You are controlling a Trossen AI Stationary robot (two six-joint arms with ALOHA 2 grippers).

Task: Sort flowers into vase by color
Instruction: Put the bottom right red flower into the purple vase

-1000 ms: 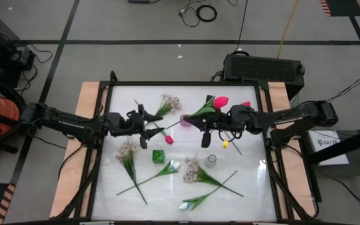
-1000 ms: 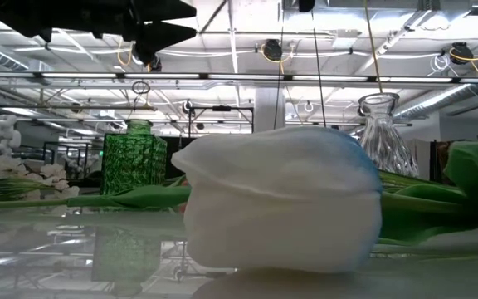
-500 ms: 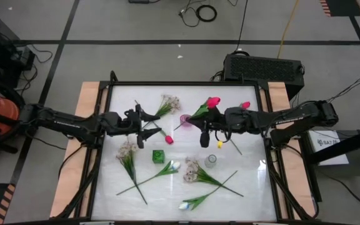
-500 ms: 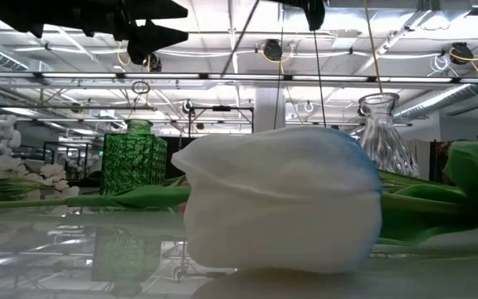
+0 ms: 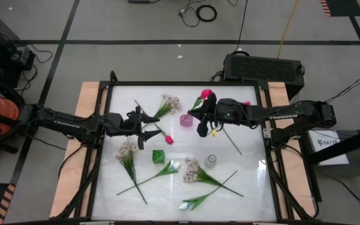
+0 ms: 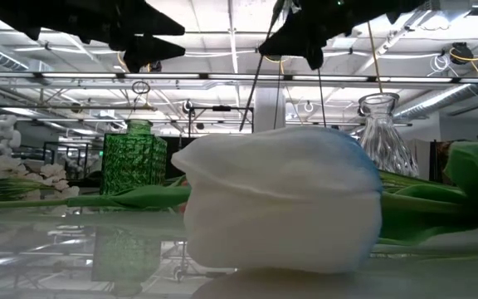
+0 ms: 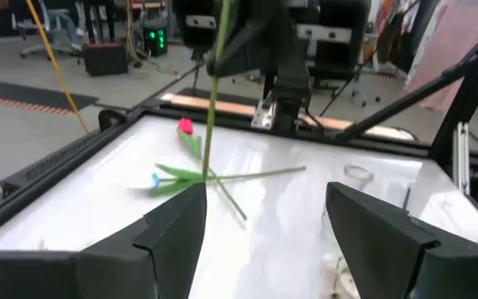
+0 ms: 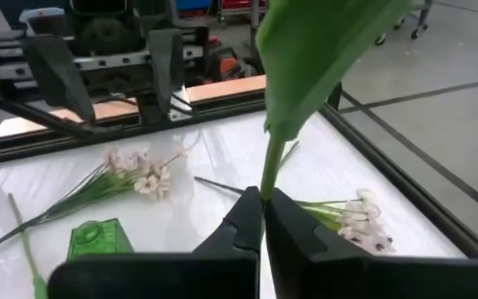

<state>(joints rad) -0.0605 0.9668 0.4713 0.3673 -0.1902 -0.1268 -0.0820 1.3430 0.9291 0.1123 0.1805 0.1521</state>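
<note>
My right gripper (image 5: 200, 127) hangs over the middle of the table, shut on a pink tulip (image 5: 206, 94) with a green leaf (image 8: 322, 50). Just to its left on the white table stands a pink vase (image 5: 186, 120). A green vase (image 5: 159, 155) and a clear vase (image 5: 210, 160) stand nearer the front. My left gripper (image 5: 147, 123) hovers open left of the pink vase, holding nothing. Another pink tulip (image 5: 167, 139), white tulips (image 5: 175, 165) and cream sprays (image 5: 169, 102) lie flat on the table. My right gripper pinches the pink tulip's stem (image 8: 270, 170) between its two fingers, just below the leaf. The fingers come nearly level from the table's right and lie across the stem. The tulip is lifted clear, bloom uppermost, with its lower stem (image 7: 212, 100) hanging below the fingers.
A further pink tulip (image 5: 245, 104) lies at the far right, its stem running toward the near edge. Cream sprays (image 5: 128, 150) (image 5: 192, 169) and a white tulip (image 5: 186, 204) lie toward the front. A black frame (image 5: 186, 83) borders the table, with wooden side rails.
My right gripper has moved toward the table's left edge and come down a little, carrying the pink tulip. The bloom now stands farther left and closer to the far edge, and the gripper is beside the pink vase.
</note>
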